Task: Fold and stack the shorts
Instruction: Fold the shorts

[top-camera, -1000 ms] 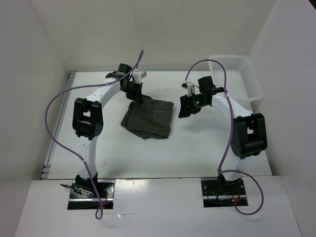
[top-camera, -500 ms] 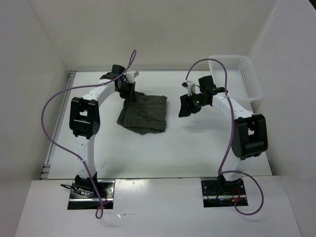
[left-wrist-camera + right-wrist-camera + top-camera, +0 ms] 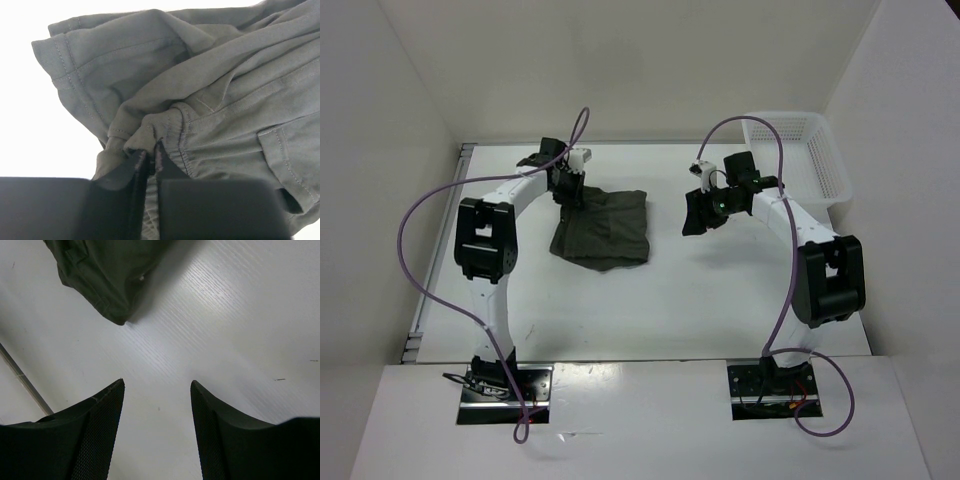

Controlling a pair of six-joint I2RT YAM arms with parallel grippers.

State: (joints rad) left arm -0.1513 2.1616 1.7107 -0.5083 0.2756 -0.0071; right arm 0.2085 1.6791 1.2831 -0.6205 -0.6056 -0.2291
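The dark olive-green shorts (image 3: 603,230) lie crumpled on the white table, left of centre. My left gripper (image 3: 567,190) is at their far left corner, shut on a bunched fold of the elastic waistband (image 3: 165,127); fabric is pinched between the two dark fingers (image 3: 135,170). The shorts fill most of the left wrist view (image 3: 210,90). My right gripper (image 3: 700,215) hovers open above bare table, to the right of the shorts, with nothing between its fingertips (image 3: 112,390). One corner of the shorts (image 3: 107,277) shows at the top left of the right wrist view.
A white mesh basket (image 3: 810,160) stands at the far right corner of the table. White walls close in the table on the left, back and right. Purple cables loop from both arms.
My left gripper has dragged the shorts leftward and a little toward the back across the table. The right arm has stayed almost still, open.
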